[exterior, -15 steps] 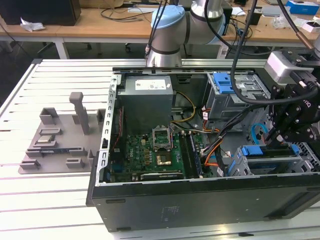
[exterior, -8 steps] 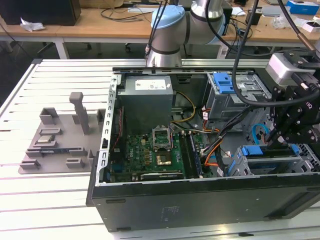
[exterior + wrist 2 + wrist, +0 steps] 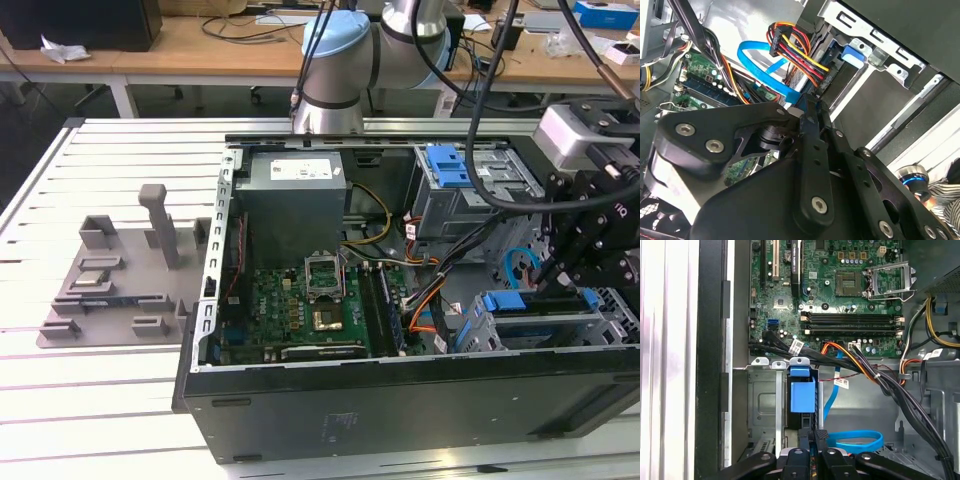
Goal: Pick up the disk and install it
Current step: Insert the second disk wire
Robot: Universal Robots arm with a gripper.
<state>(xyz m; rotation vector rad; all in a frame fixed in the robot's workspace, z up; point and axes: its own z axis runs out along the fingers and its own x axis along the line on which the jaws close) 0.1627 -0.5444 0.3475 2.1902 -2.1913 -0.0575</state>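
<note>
The hand (image 3: pixel 818 436), seemingly clenched, hangs just above the disk (image 3: pixel 535 318) inside the computer case (image 3: pixel 400 410).

exterior: high, oblique over computer case (image 3: pixel 400 400) | wrist views: close inside, sharing motherboard (image 3: pixel 840 285)

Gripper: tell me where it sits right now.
The gripper is at the exterior view's right, inside the open computer case, just above the drive cage and beside the looped blue cable.
</note>
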